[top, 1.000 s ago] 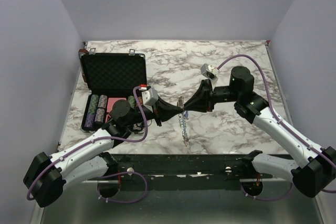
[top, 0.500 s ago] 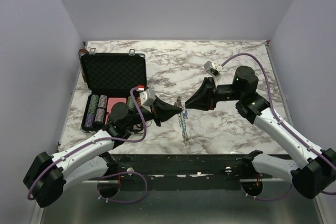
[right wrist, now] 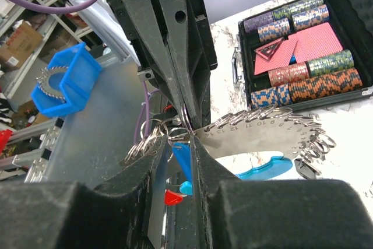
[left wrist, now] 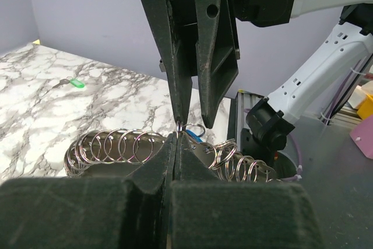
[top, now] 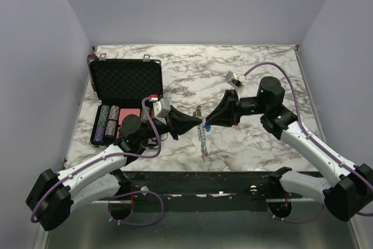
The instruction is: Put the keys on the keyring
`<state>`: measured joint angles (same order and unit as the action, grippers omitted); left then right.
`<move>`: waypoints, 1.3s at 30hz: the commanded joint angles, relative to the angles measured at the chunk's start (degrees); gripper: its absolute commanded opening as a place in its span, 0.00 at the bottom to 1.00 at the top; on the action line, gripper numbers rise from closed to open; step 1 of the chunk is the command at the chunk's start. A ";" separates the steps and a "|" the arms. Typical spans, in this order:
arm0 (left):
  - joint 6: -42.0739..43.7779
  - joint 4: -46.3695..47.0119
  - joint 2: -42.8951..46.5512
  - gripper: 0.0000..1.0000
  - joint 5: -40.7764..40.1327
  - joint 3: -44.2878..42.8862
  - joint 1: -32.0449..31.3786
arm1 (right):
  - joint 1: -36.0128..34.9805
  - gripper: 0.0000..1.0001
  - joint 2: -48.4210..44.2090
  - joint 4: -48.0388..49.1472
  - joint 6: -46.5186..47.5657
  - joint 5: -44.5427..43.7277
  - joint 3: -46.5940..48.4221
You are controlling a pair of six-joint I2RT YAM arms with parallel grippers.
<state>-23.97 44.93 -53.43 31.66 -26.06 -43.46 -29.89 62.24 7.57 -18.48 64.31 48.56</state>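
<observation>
The keyring (top: pixel 203 142) is a grey metal strip lined with small rings and with a light-blue section (right wrist: pixel 265 169); it hangs between the two grippers well above the table. My left gripper (top: pixel 200 123) is shut on one small ring (left wrist: pixel 179 126) of it. My right gripper (top: pixel 207 123) meets it tip to tip and is part open around the blue key (right wrist: pixel 183 157), which stands right at that ring. A red key (right wrist: pixel 172 197) and a small blue head (right wrist: pixel 187 188) hang below. The green key (left wrist: pixel 76 83) lies loose on the marble behind the grippers.
The open black foam-lined case (top: pixel 125 83) stands at the left with rows of poker chips (top: pixel 108 122) and pink cards in its tray; it also shows in the right wrist view (right wrist: pixel 303 45). A blue box (right wrist: pixel 64 83) sits beyond the table's near edge.
Over the last half second my right gripper has barely moved; its tips meet the left gripper's. The left gripper has barely moved.
</observation>
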 commanded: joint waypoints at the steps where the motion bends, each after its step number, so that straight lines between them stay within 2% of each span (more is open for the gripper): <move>1: -0.91 4.47 0.08 0.00 1.56 -1.01 0.31 | -0.26 0.31 -0.10 2.44 -0.86 2.04 -0.39; 10: -1.52 5.34 -1.94 0.00 4.02 -2.41 0.31 | -1.66 0.31 1.22 2.97 -0.33 1.96 0.14; 16: -1.43 5.26 -2.64 0.00 5.08 -2.94 0.31 | -1.75 0.25 1.40 2.97 -0.33 1.69 -0.04; 22: -0.82 4.21 -2.38 0.00 4.99 -2.94 0.40 | -1.40 0.40 2.01 4.47 -3.75 -1.73 2.15; 26: 0.06 2.63 -1.42 0.00 3.15 -2.68 0.40 | -1.49 0.42 2.19 0.70 -0.78 -4.98 3.30; 29: 0.32 2.45 -0.98 0.00 3.14 -2.50 0.40 | -1.49 0.42 1.84 -2.73 1.60 -7.62 3.22; 34: 0.06 2.80 -1.06 0.00 3.85 -2.33 0.40 | -1.49 0.40 1.75 -3.09 1.87 -8.24 2.86; 39: 0.24 2.27 -0.54 0.00 3.67 -2.15 0.57 | -0.61 0.34 1.57 -2.56 2.66 -4.91 4.70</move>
<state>-23.86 43.75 -56.14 33.80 -26.76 -42.70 -31.40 63.75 6.02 -17.89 60.64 50.74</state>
